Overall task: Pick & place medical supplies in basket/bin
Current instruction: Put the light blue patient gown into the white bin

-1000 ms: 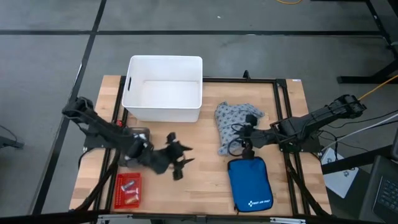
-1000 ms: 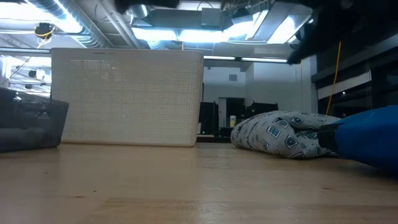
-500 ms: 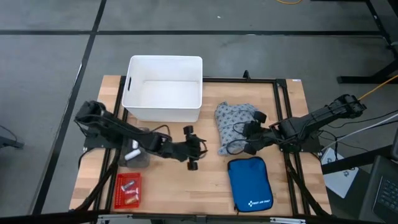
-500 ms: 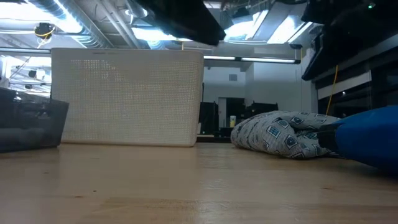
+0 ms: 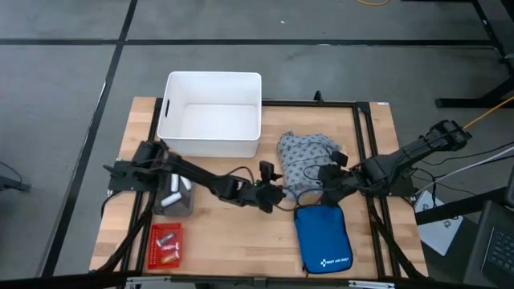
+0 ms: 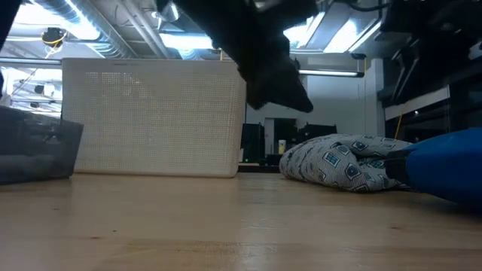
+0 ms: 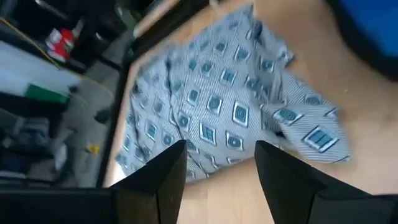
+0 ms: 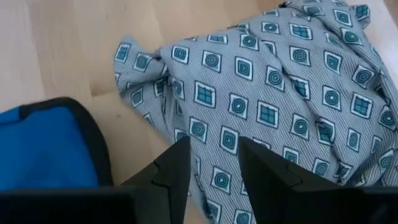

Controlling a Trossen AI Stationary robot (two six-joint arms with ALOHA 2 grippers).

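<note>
On tabletop (image 5: 241, 241): white tub (image 5: 211, 112) at back, garment (image 5: 303, 156) crumpled mid-right beside blue pouch (image 5: 323, 238), basket (image 5: 166, 245) front-left holding rolls. Closing on garment from both sides, likely for a shared lift: left claw (image 5: 271, 193) spread, empty; right claw (image 5: 325, 183) part-open, empty, well above cloth.
</note>
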